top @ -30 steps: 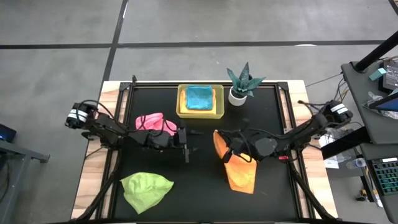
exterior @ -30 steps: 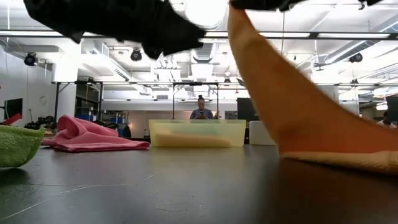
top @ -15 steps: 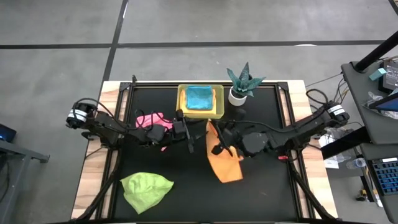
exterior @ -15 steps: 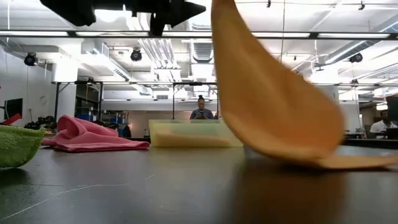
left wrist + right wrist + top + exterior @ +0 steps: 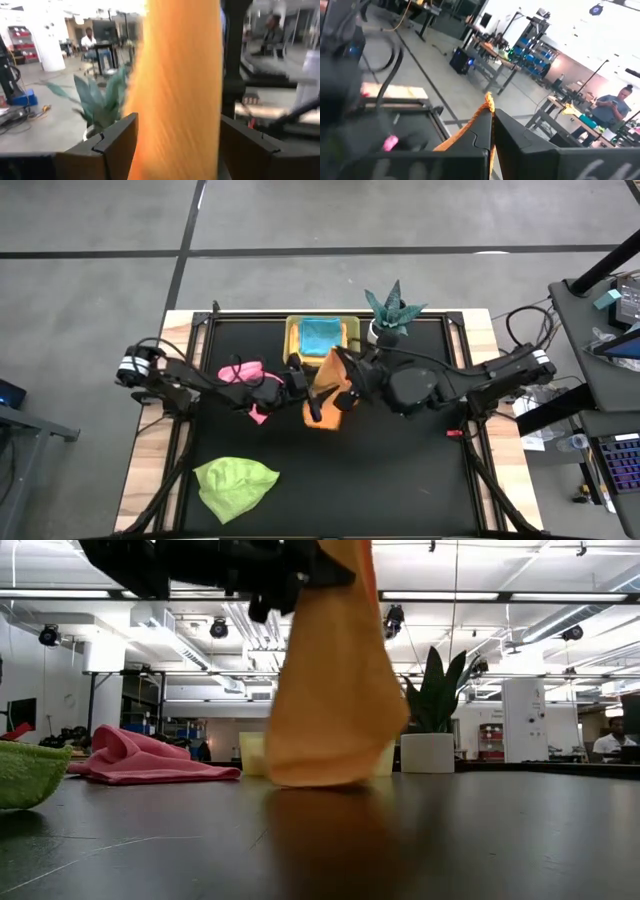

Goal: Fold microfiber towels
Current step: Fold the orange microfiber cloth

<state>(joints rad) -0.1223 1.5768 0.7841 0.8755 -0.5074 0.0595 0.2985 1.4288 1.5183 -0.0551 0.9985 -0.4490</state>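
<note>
Right claw (image 5: pixel 345 376) pinches one corner of the orange towel (image 5: pixel 327 392), which hangs over mid-table, bottom edge at the surface. Left claw (image 5: pixel 308 383) stands spread, fingers (image 5: pixel 117 145) either side of the cloth. We judge this the handover before the fold: left should next close on the hanging edge.

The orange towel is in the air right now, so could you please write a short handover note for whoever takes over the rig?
Right gripper: shut on the orange towel, which hangs over mid-table.
Left gripper: open, fingers on either side of the hanging towel, not gripping.
Pink towel and green towel lie crumpled on the table; blue towel sits in the yellow tray.
Done: folded towels stacked in the yellow tray, blue on top.
Left: fold the orange, pink and green towels.
</note>
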